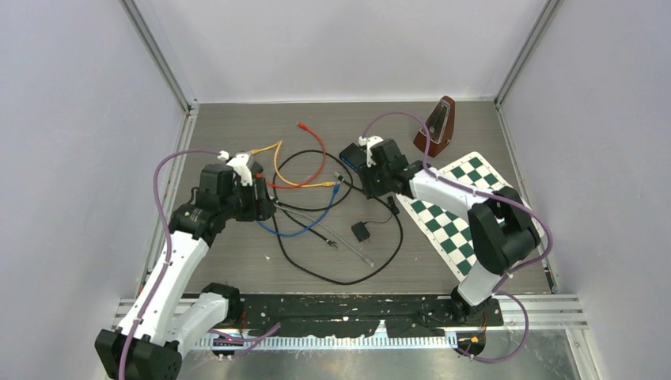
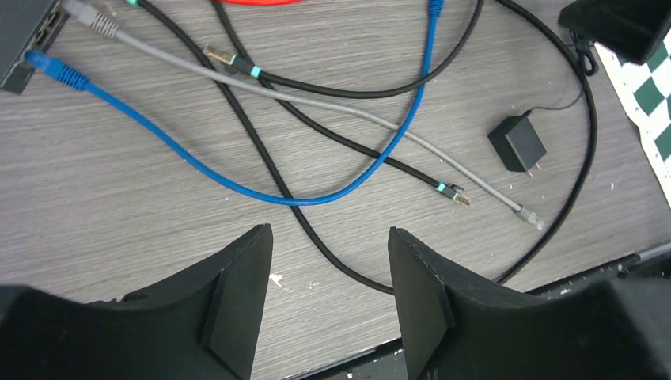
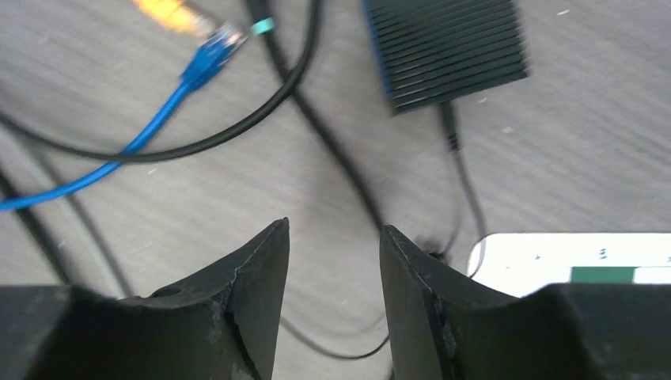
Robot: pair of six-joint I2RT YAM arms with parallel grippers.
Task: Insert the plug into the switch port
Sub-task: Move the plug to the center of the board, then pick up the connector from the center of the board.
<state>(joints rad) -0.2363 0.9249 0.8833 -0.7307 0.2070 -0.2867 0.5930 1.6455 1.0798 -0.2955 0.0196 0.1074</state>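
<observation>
The switch point(image 2: 22, 43) is a dark box cut off at the top left corner of the left wrist view; it is hidden under my left arm in the top view. A blue plug point(image 2: 49, 68) and a grey plug point(image 2: 89, 17) lie at its port side; I cannot tell whether either is inserted. The blue cable's other plug point(image 3: 210, 51) lies loose beside a yellow plug point(image 3: 170, 12). My left gripper point(image 2: 328, 231) is open and empty above bare table and a black cable, also in the top view point(image 1: 265, 207). My right gripper point(image 3: 333, 227) is open and empty point(image 1: 373, 184).
A black ribbed box point(image 3: 447, 47) with a power lead sits by the right gripper. A black wall adapter point(image 1: 360, 231), tangled black, grey, red and yellow cables point(image 1: 316, 158), a checkerboard point(image 1: 463, 214) and a brown metronome point(image 1: 437, 127) are on the table. A black rail point(image 1: 356, 305) runs along the near edge.
</observation>
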